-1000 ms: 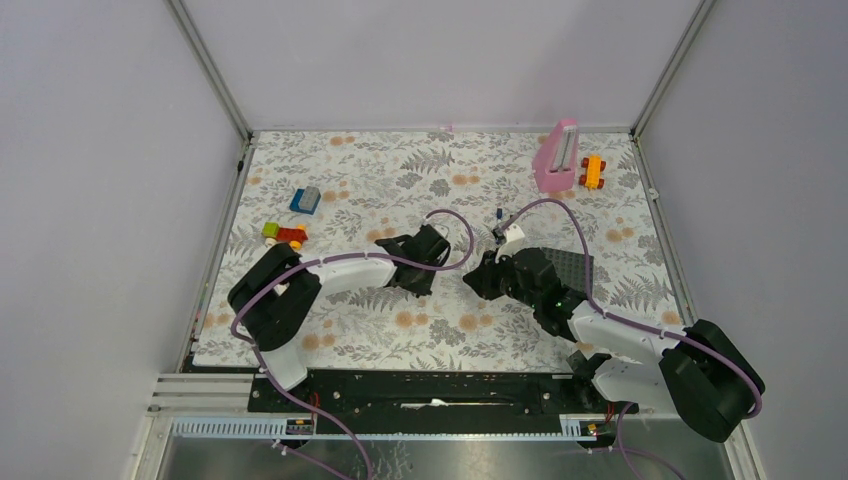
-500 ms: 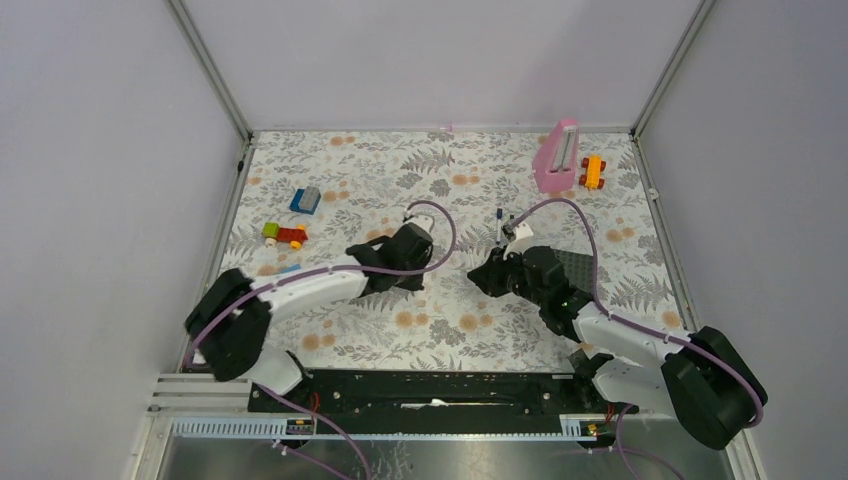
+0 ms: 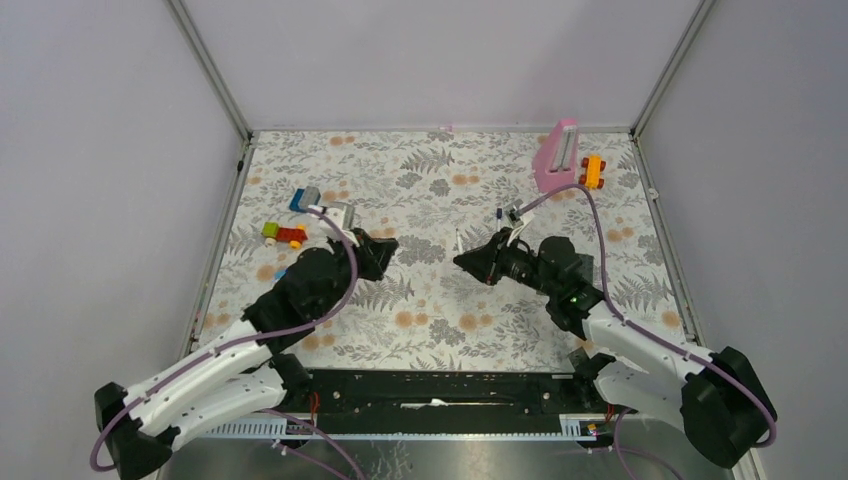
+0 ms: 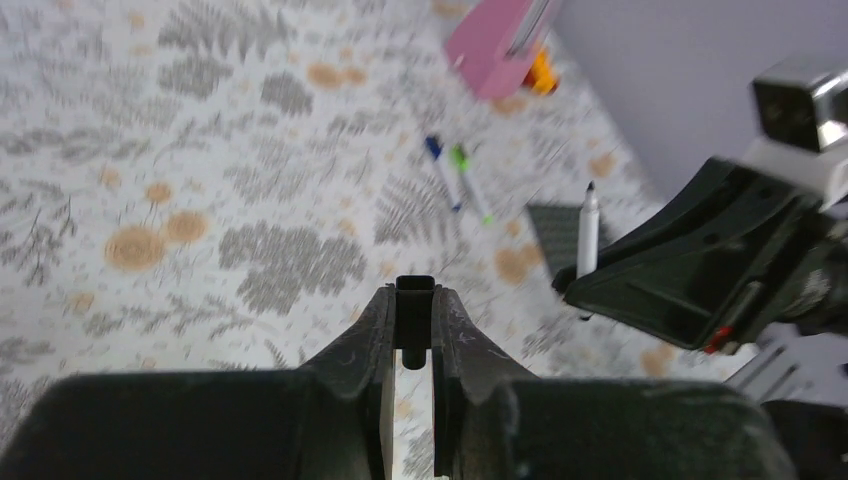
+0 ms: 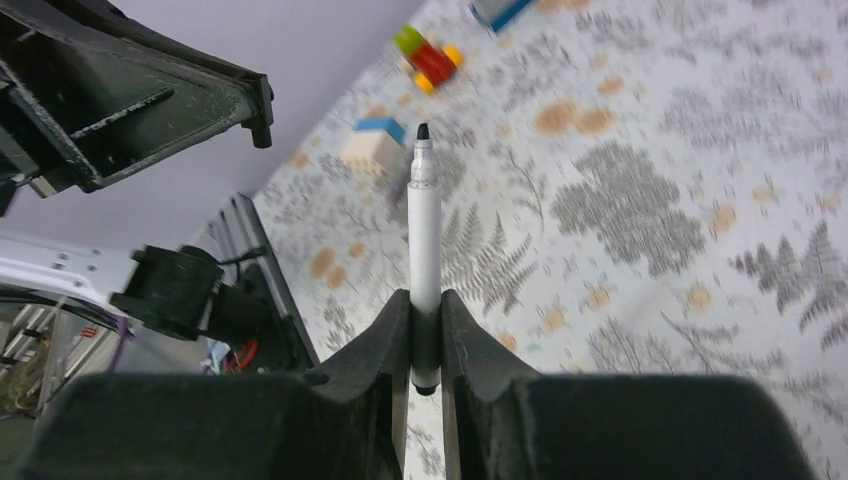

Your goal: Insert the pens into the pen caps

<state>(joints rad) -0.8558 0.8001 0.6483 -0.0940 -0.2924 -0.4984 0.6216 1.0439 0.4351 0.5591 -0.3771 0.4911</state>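
Observation:
My left gripper [image 4: 414, 295] is shut on the black pen cap [image 4: 414, 312], which stands upright between its fingertips. My right gripper [image 5: 425, 300] is shut on a white pen [image 5: 424, 225] whose black tip points away from the wrist. In the top view the two grippers face each other above the mat's middle, left gripper [image 3: 385, 244] and right gripper [image 3: 464, 262] a short way apart, with the held pen [image 3: 458, 240] between them. Two more pens lie side by side on the mat, one with a blue end [image 4: 438, 165] and one with a green end [image 4: 468, 180].
A pink box [image 3: 555, 156] and an orange toy [image 3: 593, 171] stand at the back right. A blue-grey brick [image 3: 305, 200] and a green, red and yellow brick [image 3: 284, 234] lie at the left. A dark grey plate [image 3: 580, 264] lies partly under the right arm.
The left arm has swung back to the left, its gripper still shut on the black cap. The right gripper has moved left and up with the pen.

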